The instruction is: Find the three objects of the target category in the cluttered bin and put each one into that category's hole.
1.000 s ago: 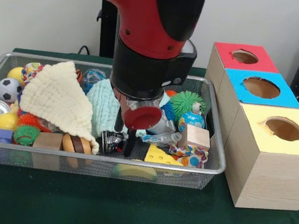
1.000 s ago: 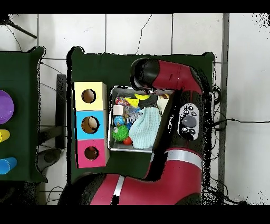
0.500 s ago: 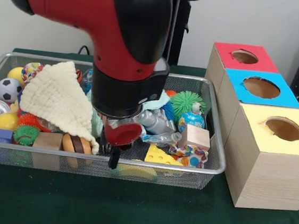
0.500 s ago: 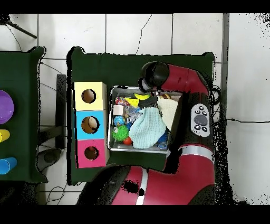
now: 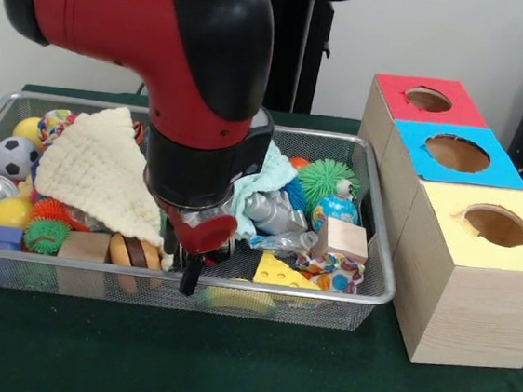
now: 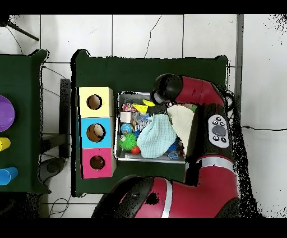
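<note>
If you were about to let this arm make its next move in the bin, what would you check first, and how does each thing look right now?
1. End effector in view: ok, it hangs low at the near rim of the bin.
2. End effector open or shut: ok, it is open.
3. Something held: no, nothing.
4. Holes clear: ok, the red box, blue box and yellow box all show open holes.
5. Toys visible for searching: not ok, the cream cloth and the arm cover many.
6. Boxes beside the bin: ok, lined up along its side in the overhead view.
</note>
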Controlling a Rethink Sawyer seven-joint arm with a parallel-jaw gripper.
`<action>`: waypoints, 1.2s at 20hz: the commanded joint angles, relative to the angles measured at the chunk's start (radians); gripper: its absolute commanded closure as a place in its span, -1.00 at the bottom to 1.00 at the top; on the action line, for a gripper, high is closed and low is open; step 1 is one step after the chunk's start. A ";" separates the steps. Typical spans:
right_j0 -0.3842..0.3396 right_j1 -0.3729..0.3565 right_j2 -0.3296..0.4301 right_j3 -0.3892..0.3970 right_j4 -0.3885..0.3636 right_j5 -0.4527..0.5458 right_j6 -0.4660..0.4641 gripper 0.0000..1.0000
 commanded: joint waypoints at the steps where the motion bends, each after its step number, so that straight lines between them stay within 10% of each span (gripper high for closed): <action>1: 0.060 -0.152 0.070 0.134 -0.073 0.075 -0.238 -1.00; 24: -0.127 -0.048 0.316 0.126 -0.274 0.001 -0.741 -1.00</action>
